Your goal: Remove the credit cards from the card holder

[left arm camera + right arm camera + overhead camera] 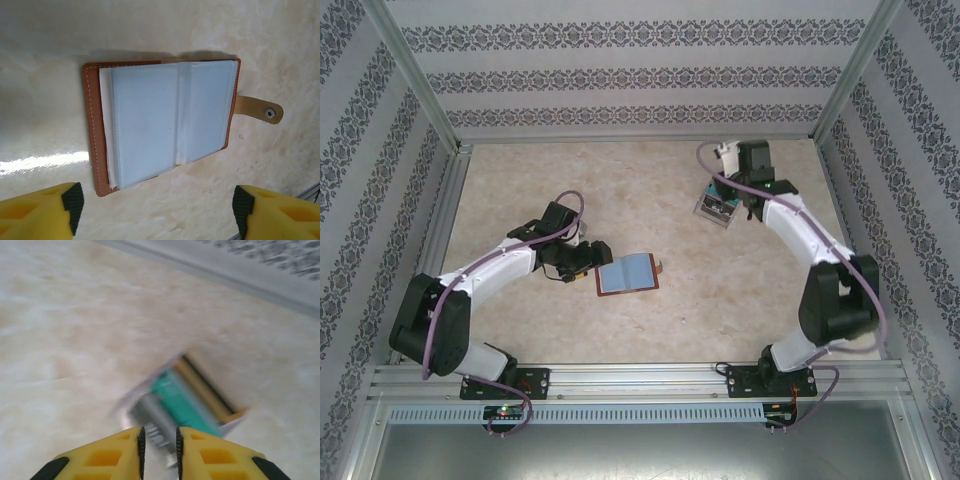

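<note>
Card holder (pixel 160 120) open; left gripper (pixel 157 212) released; right gripper (pixel 159 440) at blurred credit cards (pixel 186 401), grip unclear.

Brown card holder (pixel 150 120) open flat — pockets up, credit cards (pixel 187 405) well apart

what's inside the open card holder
The card holder lies open, showing pale blue-grey pockets with no card visible in the top ones. The pages stacked beneath are covered, so anything in them cannot be seen.
</note>
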`<state>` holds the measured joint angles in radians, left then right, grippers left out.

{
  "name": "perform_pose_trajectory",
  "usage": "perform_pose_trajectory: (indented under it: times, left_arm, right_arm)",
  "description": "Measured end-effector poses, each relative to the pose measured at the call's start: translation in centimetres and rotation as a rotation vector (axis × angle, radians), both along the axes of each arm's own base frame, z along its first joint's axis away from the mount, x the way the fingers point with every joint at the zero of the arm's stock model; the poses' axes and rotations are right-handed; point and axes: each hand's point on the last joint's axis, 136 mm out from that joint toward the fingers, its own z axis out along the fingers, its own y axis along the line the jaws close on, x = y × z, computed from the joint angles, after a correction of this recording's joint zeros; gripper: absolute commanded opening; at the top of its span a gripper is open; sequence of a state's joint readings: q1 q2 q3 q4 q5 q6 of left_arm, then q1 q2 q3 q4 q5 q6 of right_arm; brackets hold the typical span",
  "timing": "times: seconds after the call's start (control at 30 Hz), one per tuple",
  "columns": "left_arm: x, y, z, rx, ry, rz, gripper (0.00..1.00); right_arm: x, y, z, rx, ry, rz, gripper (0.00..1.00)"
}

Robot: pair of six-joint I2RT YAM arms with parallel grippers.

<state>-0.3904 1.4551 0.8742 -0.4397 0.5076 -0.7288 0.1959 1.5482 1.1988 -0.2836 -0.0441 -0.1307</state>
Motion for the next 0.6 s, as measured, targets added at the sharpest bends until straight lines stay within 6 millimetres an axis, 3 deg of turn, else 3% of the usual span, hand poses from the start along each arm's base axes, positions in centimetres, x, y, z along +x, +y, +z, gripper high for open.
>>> perform_pose_trajectory:
  times: [0.13, 0.37, 0.47, 0.6]
  left_arm:
    - [0.2, -0.5, -0.7, -0.021, 0.025, -0.002, 0.68]
    - [0.6, -1.4, -2.0, -0.053, 0.058, -0.012, 0.60]
    - [0.7, -1.6, -2.6, -0.054, 0.070, -0.010, 0.59]
    - [0.8, -2.0, -3.3, -0.063, 0.082, -0.014, 0.59]
  right_arm:
    - [-5.5, 5.4, -1.9, 0.115, 0.078, 0.066, 0.24]
    - [-14.8, 12.7, -8.7, 0.188, 0.320, 0.154, 0.11]
    - [-16.7, 14.9, -10.2, 0.207, 0.376, 0.173, 0.10]
    - [-17.4, 16.6, -12.3, 0.219, 0.430, 0.159, 0.09]
